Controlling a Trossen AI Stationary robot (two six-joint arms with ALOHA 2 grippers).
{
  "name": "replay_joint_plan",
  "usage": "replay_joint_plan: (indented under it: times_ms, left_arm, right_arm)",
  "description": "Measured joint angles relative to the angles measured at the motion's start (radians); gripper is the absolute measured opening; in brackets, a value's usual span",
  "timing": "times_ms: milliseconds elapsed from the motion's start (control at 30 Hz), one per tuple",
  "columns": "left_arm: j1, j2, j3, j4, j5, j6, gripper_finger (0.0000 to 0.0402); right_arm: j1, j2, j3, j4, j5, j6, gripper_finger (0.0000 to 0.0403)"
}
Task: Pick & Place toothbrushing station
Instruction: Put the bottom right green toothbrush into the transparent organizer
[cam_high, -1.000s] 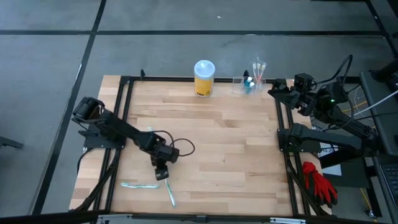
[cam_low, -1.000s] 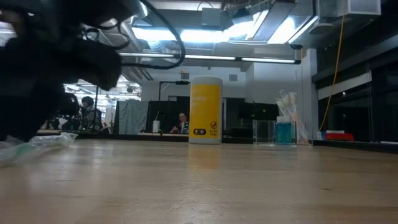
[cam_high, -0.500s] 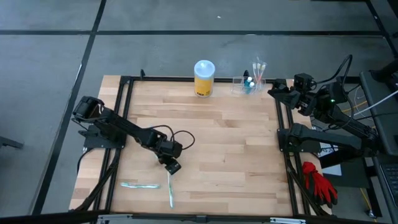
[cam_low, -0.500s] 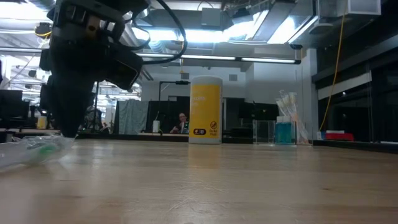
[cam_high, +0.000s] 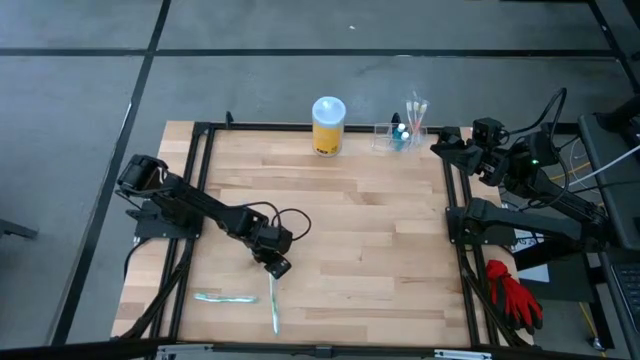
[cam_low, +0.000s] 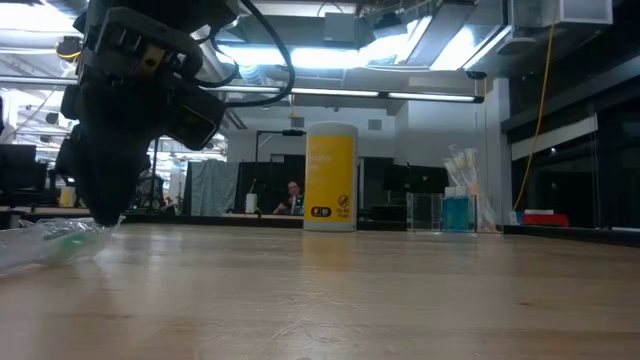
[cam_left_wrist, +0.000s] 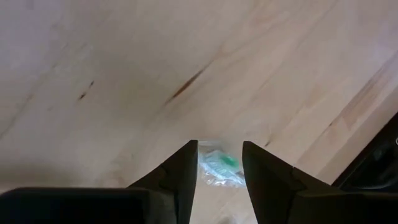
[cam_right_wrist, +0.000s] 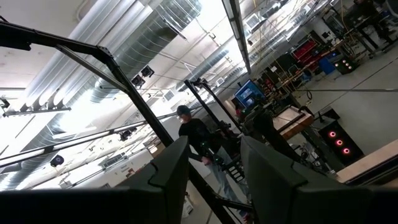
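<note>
The toothbrushing station is a clear low holder at the table's far edge, right of the yellow canister; it also shows in the low view. Two wrapped toothbrushes lie near the front left: one crosswise, one pointing toward the near edge. My left gripper hangs open and points steeply down over the far end of that second wrapped toothbrush, which shows in the gap between the fingers. My right gripper waits open, raised at the table's far right edge.
A black frame rail runs along the left side and another along the right. A red glove lies off the table at the right. Bare wood fills the middle.
My left gripper has gone a little toward the table's right and far edges and has rolled about its own axis, then held still. The crosswise wrapped toothbrush has stayed where it lay; the other has turned to point more straight at the near edge.
</note>
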Motion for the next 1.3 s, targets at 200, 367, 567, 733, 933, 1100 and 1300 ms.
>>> replay_joint_plan:
  times_ms: [200,367,567,733,933,1100,1300]
  left_arm:
    - [0.000,0.000,0.000,-0.002,0.004,0.009,0.0114]
    - [-0.005,0.018,0.000,-0.017,0.019,0.011,0.0114]
    - [-0.008,0.074,0.000,0.003,0.032,0.028,0.0114]
    - [-0.006,0.098,0.003,0.042,0.043,0.024,0.0109]
    - [-0.001,0.100,0.003,0.042,0.036,0.009,0.0065]
    - [0.009,0.100,0.004,0.108,-0.004,0.015,0.0007]
    - [0.046,0.040,0.006,0.249,-0.103,-0.007,0.0002]
  right_arm:
    - [0.000,0.000,0.000,0.000,0.000,0.000,0.0150]
    - [0.000,0.000,0.000,0.000,0.000,0.000,0.0150]
    - [0.000,0.000,0.000,0.000,0.000,0.001,0.0150]
    - [0.000,0.000,0.000,0.001,0.000,0.004,0.0150]
    - [0.000,0.000,0.000,0.004,0.000,0.008,0.0150]
    - [0.000,0.000,0.000,0.004,0.000,0.008,0.0150]
    - [0.000,0.000,0.000,0.030,0.004,0.007,0.0150]
